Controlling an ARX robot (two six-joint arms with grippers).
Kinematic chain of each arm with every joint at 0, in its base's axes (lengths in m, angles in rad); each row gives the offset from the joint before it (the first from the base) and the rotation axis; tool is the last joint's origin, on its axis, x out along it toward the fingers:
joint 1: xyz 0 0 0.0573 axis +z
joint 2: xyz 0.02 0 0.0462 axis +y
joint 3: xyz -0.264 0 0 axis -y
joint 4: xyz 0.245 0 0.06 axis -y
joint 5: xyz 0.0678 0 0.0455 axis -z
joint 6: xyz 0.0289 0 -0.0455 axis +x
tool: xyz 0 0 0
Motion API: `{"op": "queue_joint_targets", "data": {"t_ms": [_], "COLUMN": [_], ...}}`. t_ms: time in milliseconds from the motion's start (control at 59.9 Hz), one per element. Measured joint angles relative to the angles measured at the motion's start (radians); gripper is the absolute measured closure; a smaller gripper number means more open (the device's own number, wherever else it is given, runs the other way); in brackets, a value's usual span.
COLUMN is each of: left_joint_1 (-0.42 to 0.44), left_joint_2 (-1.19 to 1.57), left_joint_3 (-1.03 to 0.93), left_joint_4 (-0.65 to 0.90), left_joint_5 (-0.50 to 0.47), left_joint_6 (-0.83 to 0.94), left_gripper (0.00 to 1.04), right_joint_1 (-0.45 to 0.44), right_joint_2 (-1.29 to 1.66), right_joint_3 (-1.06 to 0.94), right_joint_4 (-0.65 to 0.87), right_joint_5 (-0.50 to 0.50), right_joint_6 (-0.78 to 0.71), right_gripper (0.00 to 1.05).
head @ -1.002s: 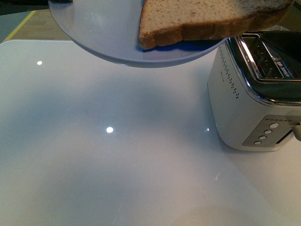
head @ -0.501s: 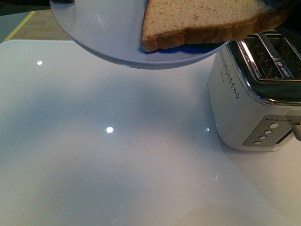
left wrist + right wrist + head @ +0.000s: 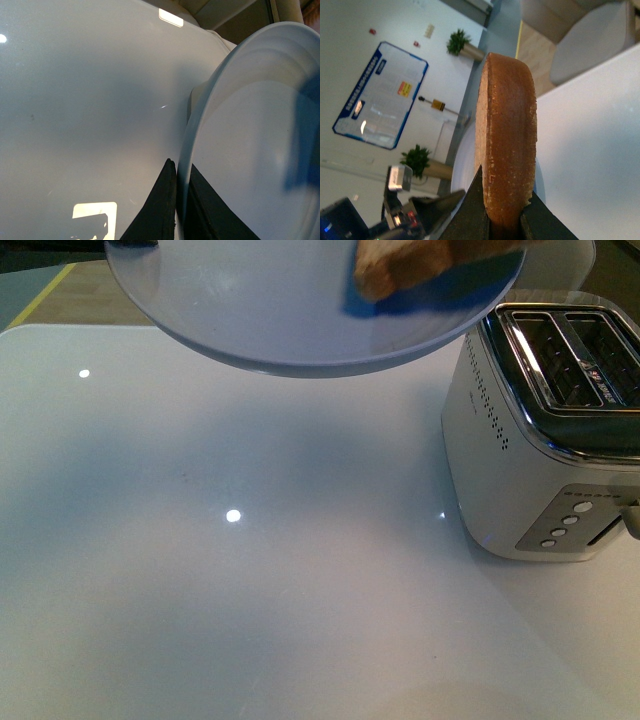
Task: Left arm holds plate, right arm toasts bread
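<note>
Right claw [image 3: 506, 187] pinching bread [image 3: 505, 115] over plate [image 3: 250, 150], left claw [image 3: 181, 167] clamping plate rim, toaster [image 3: 510, 450] beside, white table [image 3: 250, 590]

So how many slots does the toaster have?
2, side by side in the toaster's chrome top: the left slot nearer the plate, the right slot partly cut off by the picture's edge.

No wording is legible anywhere in these views. A strip of white lettering [image 3: 598, 390] between the slots of the white-and-chrome 2-slot toaster [image 3: 500, 470] is too small to read, as are the marks beside its side buttons [image 3: 565, 523]. A blue-framed wall notice board [image 3: 380, 95] and a yellow sign on a stand [image 3: 438, 105] are blurred.
</note>
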Motion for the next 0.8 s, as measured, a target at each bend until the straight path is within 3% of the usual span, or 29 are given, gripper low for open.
{"op": "queue_joint_targets", "data": {"t_ms": [150, 267, 501, 801], "left_joint_1": [0.0, 0.0, 0.0, 0.001], "left_joint_2": [0.0, 0.001, 0.002, 0.002], "left_joint_3": [0.0, 0.002, 0.004, 0.004], "left_joint_4": [-0.003, -0.003, -0.004, -0.011], "left_joint_5": [0.0, 0.0, 0.0, 0.002], "left_joint_6": [0.0, 0.0, 0.0, 0.001], "left_gripper": [1.02, 1.02, 1.02, 1.02], "right_joint_1": [-0.098, -0.119, -0.065, 0.022], "right_joint_2": [-0.038, -0.011, 0.124, 0.303], "right_joint_3": [0.075, 0.114, 0.122, 0.1], "right_joint_4": [-0.098, -0.148, -0.119, -0.081], "right_joint_5": [0.098, 0.229, 0.383, 0.496], "right_joint_6": [-0.134, -0.357, -0.782, -0.982], "right_gripper": [1.01, 1.01, 1.01, 1.01]}}
